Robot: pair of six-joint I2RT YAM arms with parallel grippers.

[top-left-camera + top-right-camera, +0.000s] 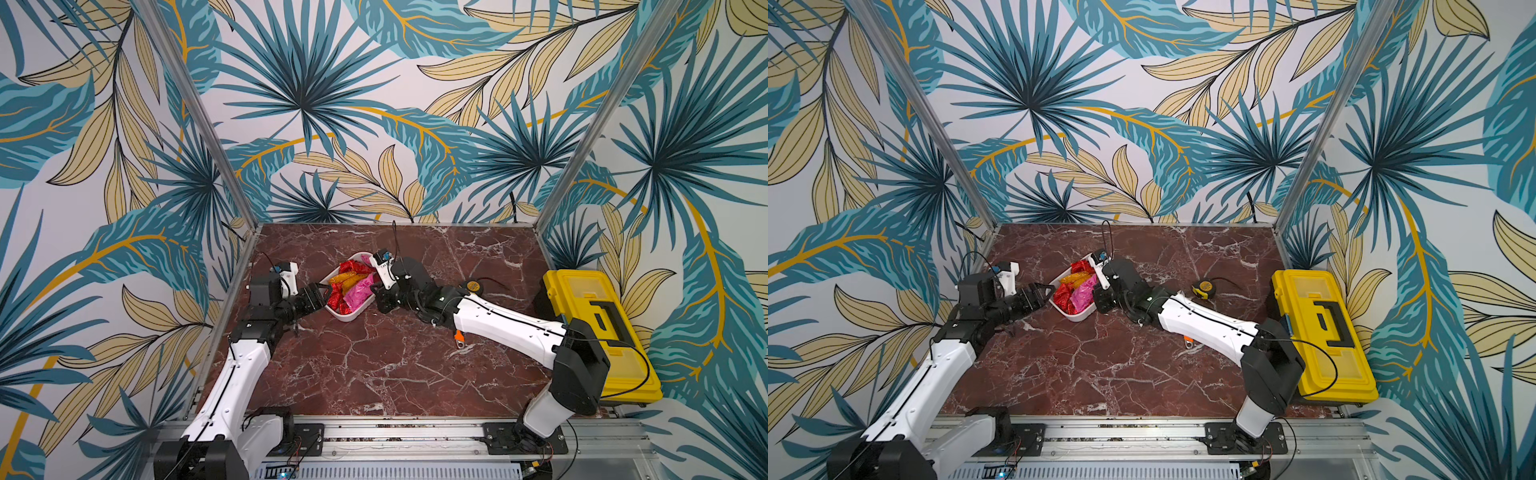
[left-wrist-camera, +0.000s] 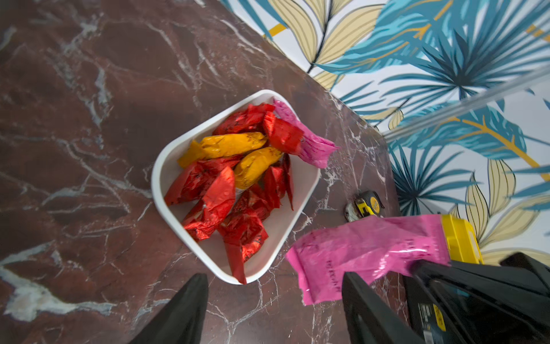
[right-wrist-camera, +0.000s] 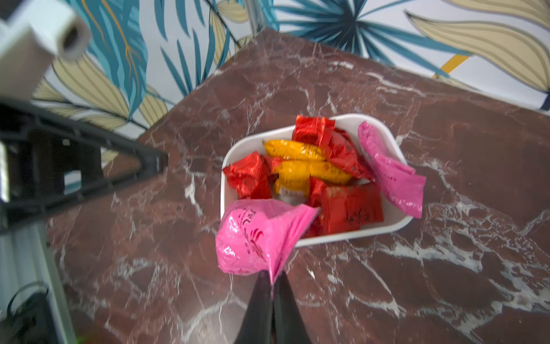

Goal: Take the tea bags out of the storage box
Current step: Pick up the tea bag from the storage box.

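Note:
The white storage box (image 1: 345, 319) (image 1: 1077, 318) stands mid-table, filled with tea bags: several crinkled red ones (image 2: 214, 205), two orange-yellow ones (image 2: 232, 144), and a pink one (image 2: 309, 140) draped over its rim. My right gripper (image 3: 272, 278) (image 1: 376, 291) is shut on the corner of another pink tea bag (image 3: 256, 235) (image 2: 366, 250), which hangs just above the box's edge on the right arm's side. On the opposite side of the box my left gripper (image 2: 272, 275) (image 1: 322, 293) stands open, close to the box's corner, with nothing between its fingers.
A big yellow toolbox (image 1: 598, 328) with a black handle sits at the table's right edge. A yellow tape measure (image 1: 471, 286) lies behind the right arm, and a small orange-handled item (image 1: 459, 338) lies under it. Patterned walls and aluminium posts enclose the table.

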